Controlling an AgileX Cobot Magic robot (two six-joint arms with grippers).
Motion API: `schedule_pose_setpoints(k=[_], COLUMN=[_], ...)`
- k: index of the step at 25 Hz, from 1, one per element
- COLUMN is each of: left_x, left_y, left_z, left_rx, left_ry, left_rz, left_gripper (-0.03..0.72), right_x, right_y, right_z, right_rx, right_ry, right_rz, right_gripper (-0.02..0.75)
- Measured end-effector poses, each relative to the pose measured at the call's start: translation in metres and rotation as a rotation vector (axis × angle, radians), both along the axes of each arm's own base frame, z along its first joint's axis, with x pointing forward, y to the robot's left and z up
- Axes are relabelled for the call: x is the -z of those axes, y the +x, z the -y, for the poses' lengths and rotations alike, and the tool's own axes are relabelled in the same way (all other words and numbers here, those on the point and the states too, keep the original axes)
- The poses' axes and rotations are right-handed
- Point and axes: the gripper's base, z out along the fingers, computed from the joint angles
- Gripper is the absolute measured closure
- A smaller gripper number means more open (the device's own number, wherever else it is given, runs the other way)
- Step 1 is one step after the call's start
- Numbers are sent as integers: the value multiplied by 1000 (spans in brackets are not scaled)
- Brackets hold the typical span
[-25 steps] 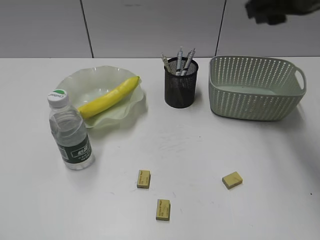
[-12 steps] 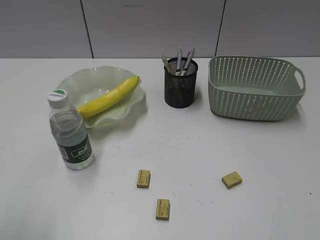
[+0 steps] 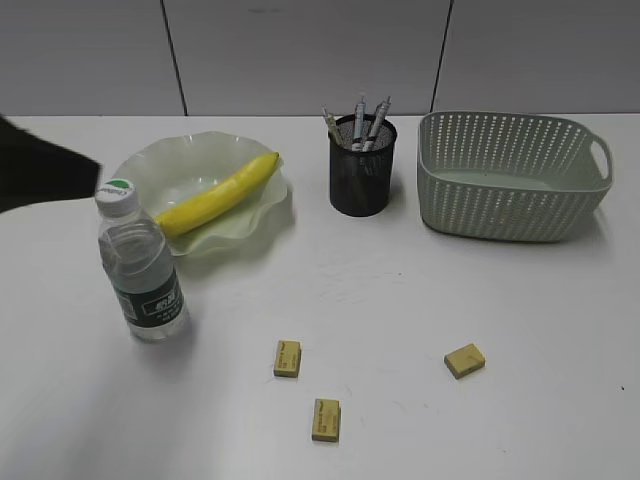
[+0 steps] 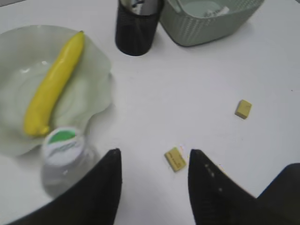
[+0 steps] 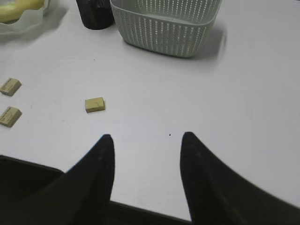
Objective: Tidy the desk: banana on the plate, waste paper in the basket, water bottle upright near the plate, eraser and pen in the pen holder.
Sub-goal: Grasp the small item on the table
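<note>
A yellow banana point(image 3: 218, 194) lies on the pale green plate point(image 3: 250, 225). A water bottle point(image 3: 140, 265) stands upright in front of the plate. Pens stand in the black mesh pen holder point(image 3: 362, 178). Three yellow erasers point(image 3: 287, 358) point(image 3: 325, 419) point(image 3: 465, 360) lie on the table. My left gripper point(image 4: 155, 152) is open and empty, high above the bottle point(image 4: 62, 145) and one eraser point(image 4: 175, 159); its arm shows as a dark blur point(image 3: 40, 175) at the left edge. My right gripper point(image 5: 147, 136) is open and empty over bare table, to the right of an eraser point(image 5: 95, 104).
A grey-green plastic basket point(image 3: 510, 215) stands at the back right, beside the pen holder; something pale lies inside it in the left wrist view point(image 4: 218, 9). A tiled wall closes the back. The table's near edge runs under the right gripper.
The dark arm at the top right has left the exterior view. The left arm has come in at the left edge, high above the table. The objects have not moved.
</note>
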Motion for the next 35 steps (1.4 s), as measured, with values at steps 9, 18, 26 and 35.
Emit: schedule_pose_setpoints(k=[9,18,26,35], left_x=[58,152,184,188], left_y=[32,57,65,67], left_z=[148,196,197,199], left_rx=[232,80,-8,-5], left_ry=[352,605,678,662], left_rz=[-115,-398,-422,-411], left_gripper=[325,167,236,461], right_x=[1,1,1,1], right_y=[7,7,7,7], right_z=[-4,-4,-4,-4], right_rx=[-8,-8,-8,-8], right_ry=[8,8,8,8], right_rz=[15,15,15,15], right_gripper=[366,366,366,368])
